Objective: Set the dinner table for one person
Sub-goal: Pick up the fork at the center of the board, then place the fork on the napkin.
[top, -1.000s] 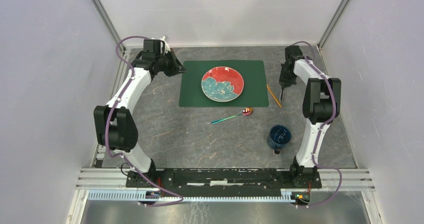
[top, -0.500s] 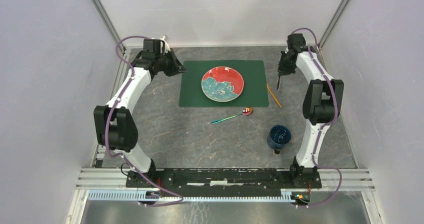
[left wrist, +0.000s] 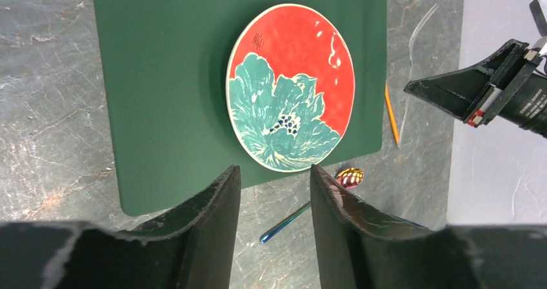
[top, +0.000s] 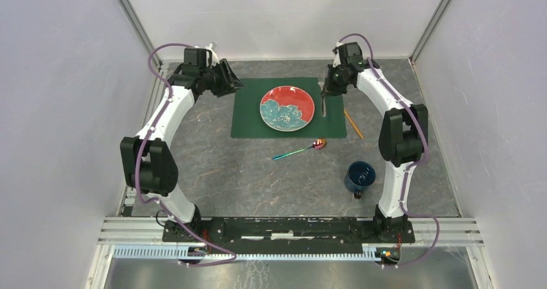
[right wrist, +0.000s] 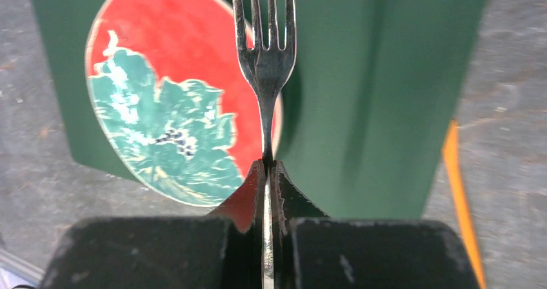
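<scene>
The right gripper (right wrist: 266, 168) pinches the fork (right wrist: 264, 60) by its handle, tines out over the edge of the plate (right wrist: 161, 102) and the placemat (right wrist: 374, 95) on the dinner table (top: 258, 179). The left gripper (left wrist: 271, 176) hovers narrowly parted and empty. Lowered here, the tines could clip the plate rim, or the thin handle could pivot in the pinch.

Left gripper (left wrist: 274, 171) parted, hovering; right gripper (right wrist: 268, 166) clamped on fork (right wrist: 264, 57), arm extended.

The fork (right wrist: 264, 63) is polished, shiny metal; the plate (left wrist: 290, 89) looks glazed and glossy; the placemat (left wrist: 161, 76) is smooth and matt; the table (top: 226, 173) is dull, veined stone-look; the spoon (top: 298, 151) has an iridescent metallic sheen; the left gripper (left wrist: 274, 173) is matt black, edges scuffed.
</scene>
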`<state>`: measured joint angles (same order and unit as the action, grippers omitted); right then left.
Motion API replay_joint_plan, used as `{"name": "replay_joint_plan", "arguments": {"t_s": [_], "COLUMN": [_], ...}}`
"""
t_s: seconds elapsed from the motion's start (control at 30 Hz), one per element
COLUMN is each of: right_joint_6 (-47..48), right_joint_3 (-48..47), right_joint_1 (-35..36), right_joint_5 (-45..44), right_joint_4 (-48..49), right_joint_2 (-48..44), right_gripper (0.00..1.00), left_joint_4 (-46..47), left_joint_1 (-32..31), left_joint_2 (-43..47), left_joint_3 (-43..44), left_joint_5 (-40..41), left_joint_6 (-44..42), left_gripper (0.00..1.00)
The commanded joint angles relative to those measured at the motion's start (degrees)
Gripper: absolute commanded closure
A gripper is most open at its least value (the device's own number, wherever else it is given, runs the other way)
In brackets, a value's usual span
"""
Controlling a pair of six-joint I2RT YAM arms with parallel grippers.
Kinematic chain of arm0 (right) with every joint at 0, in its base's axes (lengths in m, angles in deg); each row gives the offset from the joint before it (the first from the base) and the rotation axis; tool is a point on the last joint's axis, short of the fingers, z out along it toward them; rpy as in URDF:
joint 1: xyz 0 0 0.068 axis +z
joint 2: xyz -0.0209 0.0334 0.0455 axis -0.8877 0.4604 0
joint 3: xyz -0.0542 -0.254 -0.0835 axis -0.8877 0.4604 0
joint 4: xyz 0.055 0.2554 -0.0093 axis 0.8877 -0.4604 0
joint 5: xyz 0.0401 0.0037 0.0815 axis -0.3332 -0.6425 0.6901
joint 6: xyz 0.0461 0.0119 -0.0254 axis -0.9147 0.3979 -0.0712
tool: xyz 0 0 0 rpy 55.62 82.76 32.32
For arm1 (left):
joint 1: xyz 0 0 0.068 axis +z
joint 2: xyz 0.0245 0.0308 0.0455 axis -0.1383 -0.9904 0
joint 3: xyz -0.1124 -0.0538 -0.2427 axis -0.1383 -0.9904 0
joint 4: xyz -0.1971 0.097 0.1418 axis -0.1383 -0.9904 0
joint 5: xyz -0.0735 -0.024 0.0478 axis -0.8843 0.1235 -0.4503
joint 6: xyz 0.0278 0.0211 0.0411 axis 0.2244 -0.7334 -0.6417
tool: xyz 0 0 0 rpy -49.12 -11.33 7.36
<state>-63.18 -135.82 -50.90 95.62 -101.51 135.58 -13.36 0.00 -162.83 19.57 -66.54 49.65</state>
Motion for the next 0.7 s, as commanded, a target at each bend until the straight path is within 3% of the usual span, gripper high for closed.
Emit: {"name": "replay_joint_plan", "arguments": {"t_s": [0.0,0.27,0.67], "right_joint_6": [-4.8,-9.7,-13.5], "right_joint_3": [-0.7,-0.7,-1.1], "right_joint_1": [2.8,7.2,11.9], "right_joint_5": [4.7,8.8,10.7], "right_joint_4": [5.0,9.7,12.7], "right_joint_2": [-3.5,-3.0,-2.1], "right_gripper": [1.00,1.00,1.00], "left_joint_4": [0.6,13.1,20.3], "left_joint_1": [0.3,0.2,-1.0], "left_joint_2": [0.1,-0.3,-4.4], "left_joint_3": [0.4,-10.0,-8.0], "left_joint_5": [0.6,-3.7,-7.9], "left_joint_6": [-0.7,4.2,8.0], "left_gripper": [0.47,0.46,0.50]}}
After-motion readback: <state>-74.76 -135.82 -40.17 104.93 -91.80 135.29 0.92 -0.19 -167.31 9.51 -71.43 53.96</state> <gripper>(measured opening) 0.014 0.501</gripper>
